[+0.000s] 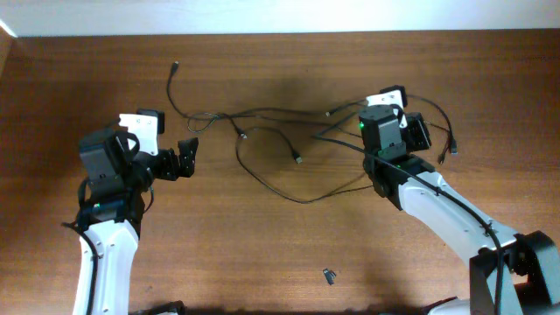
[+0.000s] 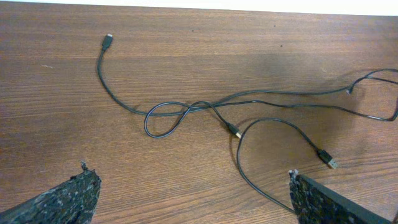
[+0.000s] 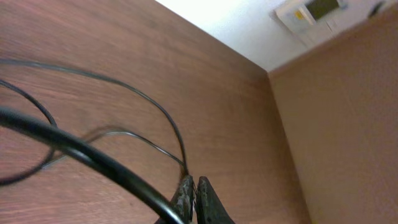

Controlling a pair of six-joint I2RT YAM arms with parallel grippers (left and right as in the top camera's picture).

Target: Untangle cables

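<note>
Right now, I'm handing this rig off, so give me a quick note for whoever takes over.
Left gripper: open, holding nothing, just beside the tangle.
Right gripper: shut on a thin cable at its side of the tangle.
Cables: lying on the table, looped and crossing mid-table.
Done: nothing separated yet.
Left: pull each cable free of the others.
</note>
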